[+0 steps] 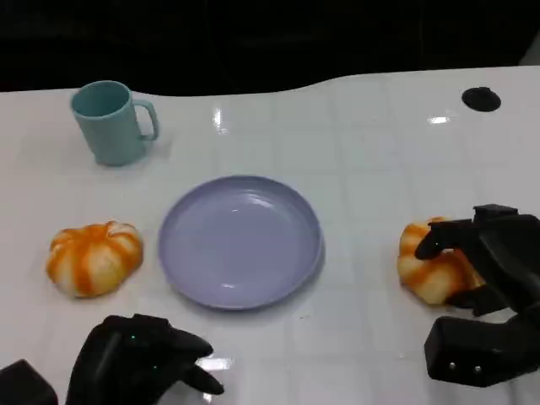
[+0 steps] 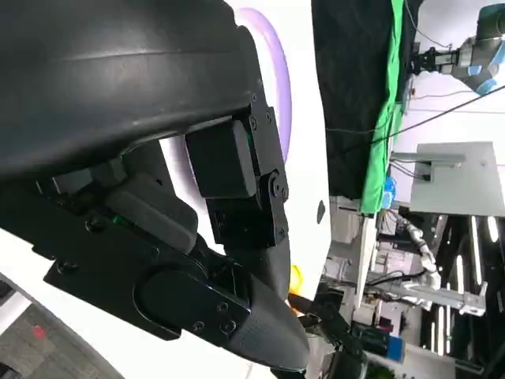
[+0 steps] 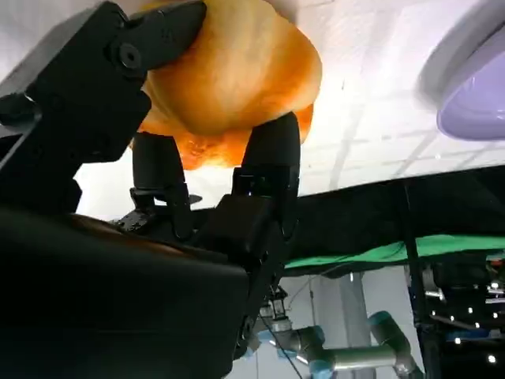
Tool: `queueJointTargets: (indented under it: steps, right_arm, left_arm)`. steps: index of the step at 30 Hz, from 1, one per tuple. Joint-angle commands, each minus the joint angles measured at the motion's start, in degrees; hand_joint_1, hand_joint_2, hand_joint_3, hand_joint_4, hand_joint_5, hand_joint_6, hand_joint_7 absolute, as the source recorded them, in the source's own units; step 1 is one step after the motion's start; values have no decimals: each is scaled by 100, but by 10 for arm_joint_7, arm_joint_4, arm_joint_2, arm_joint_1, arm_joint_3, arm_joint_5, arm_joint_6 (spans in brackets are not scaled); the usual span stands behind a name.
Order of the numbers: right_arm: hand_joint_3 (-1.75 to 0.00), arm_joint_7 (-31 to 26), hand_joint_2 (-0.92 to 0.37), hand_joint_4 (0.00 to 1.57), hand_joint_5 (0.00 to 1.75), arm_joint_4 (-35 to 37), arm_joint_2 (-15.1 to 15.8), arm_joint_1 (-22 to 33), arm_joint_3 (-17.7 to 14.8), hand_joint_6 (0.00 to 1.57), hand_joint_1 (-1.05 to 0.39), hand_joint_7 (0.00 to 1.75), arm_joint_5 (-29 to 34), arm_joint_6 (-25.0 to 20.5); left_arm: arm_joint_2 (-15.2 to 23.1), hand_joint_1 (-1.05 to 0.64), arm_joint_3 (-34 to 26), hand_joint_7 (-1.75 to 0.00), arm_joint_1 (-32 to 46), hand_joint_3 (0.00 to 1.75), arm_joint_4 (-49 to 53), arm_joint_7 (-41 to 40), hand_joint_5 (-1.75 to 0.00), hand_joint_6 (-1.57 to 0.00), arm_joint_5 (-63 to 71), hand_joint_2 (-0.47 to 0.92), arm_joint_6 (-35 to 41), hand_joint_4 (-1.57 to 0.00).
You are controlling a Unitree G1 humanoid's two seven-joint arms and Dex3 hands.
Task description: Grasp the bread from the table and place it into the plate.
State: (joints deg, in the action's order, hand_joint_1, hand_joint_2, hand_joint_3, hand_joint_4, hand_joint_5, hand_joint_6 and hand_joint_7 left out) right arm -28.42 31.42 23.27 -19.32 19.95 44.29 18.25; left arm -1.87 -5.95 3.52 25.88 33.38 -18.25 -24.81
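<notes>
**Right hand wrapped on the bread, plate off to its left**

Head view: the robot's black right hand sits at the right edge of the white worktop, its fingers curled over the top and far side of a round, orange-and-cream glazed bread roll. The roll appears to rest on the worktop, so I judge the grasp as made or nearly made and the lift not yet done. The shallow, round lavender plate lies in the middle, to the left of the held roll with bare worktop between them. The coming move turns on that: up, then across to the left. A second, similar orange roll lies left of the plate, nearer the black left hand, which hovers low at the near edge with fingers loosely curled and nothing in them. A teal ceramic mug stands far left, well apart from the plate.

Left wrist view: the left hand holds nothing; a slice of the plate's rim shows beyond it.

Right wrist view: the fingers press against the roll from opposite sides, clasping it. The plate's edge lies off to the side of the roll. The roll is roundish, with no clear long axis.
</notes>
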Motion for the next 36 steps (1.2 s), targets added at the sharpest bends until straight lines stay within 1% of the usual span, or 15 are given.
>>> queueJointTargets:
  steps: [1, 2, 3, 6, 8, 10, 12, 15, 17, 20, 25, 27, 29, 33, 36]
  right_arm:
    - [-90, -34, -32, 98, 173, -8, 14, 8, -13, 101, 21, 127, -16, 51]
    - [-96, -37, -29, 99, 173, -10, 12, 9, -16, 101, 23, 129, -23, 66]
    - [-107, -39, -24, 101, 173, -12, 10, 10, -19, 102, 24, 130, -31, 82]
    - [-123, -37, -17, 103, 174, -24, 1, 15, -28, 102, 27, 135, -54, 122]
    - [-136, -27, -12, 105, 175, -33, -5, 18, -33, 100, 29, 143, -70, 140]
    - [-142, -1, -13, 103, 175, -49, -10, 24, -37, 96, 22, 146, -94, 146]
    - [-145, 23, -15, 102, 175, -72, -16, 29, -40, 94, 20, 146, -110, 145]
    - [-151, 45, -15, 104, 175, -96, -31, 33, -43, 94, 22, 146, -122, 144]
    - [-154, 53, -13, 107, 175, -99, -49, 28, -38, 94, 24, 153, -124, 143]
    - [-155, 58, -12, 109, 175, -94, -74, 19, -31, 92, 25, 159, -112, 136]
    - [-157, 32, -9, 109, 175, -49, -119, -15, -17, 93, 29, 158, -87, 137]
    - [-160, 34, -9, 108, 175, -22, -137, -36, -13, 93, 27, 159, -90, 136]
    - [-158, 34, -13, 106, 175, 4, -151, -54, -11, 89, 22, 162, -90, 137]
    - [-154, 23, -16, 102, 175, 60, -177, -94, -6, 84, 17, 162, -89, 138]
    - [-146, 21, -22, 98, 175, 93, -189, -116, -2, 81, 10, 160, -89, 134]
  left_arm:
    - [5, -105, 0, -15, 5, 0, -12, -8, -36, -157, 3, 76, -3, -157]
    - [6, -105, 0, -15, 6, 0, -13, -8, -36, -157, 3, 76, -3, -157]
    - [5, -105, 0, -15, 6, 0, -13, -8, -36, -157, 3, 76, -1, -157]
    - [6, -105, 0, -15, 4, 0, -13, -6, -36, -157, 1, 77, 1, -157]
    - [6, -105, 0, -15, 2, 0, -9, -8, -36, -157, 5, 77, -3, -157]
    - [7, -105, 1, -15, -1, 1, -4, -8, -36, -157, 8, 77, -8, -157]
    - [6, -105, 1, -14, -2, 1, -3, -9, -36, -157, 9, 77, -8, -157]
    - [6, -105, 1, -14, -2, 0, -4, -11, -36, -157, 10, 77, -5, -157]
    - [6, -105, 1, -15, -2, 0, -2, -12, -36, -157, 10, 77, -4, -157]
    - [6, -105, 1, -15, -2, 0, 1, -10, -36, -157, 9, 76, -7, -157]
    - [6, -105, 1, -15, 0, 0, -3, -11, -36, -157, 8, 76, -1, -157]
    - [6, -105, 1, -15, 0, 0, -3, -11, -36, -157, 8, 77, -2, -157]
    - [6, -105, 2, -15, 0, 0, -4, -11, -36, -157, 8, 77, -1, -157]
    - [6, -105, 3, -15, 1, 0, -6, -12, -36, -157, 9, 77, -1, -157]
    - [5, -105, 3, -15, 1, 0, -4, -14, -36, -157, 11, 77, -4, -157]
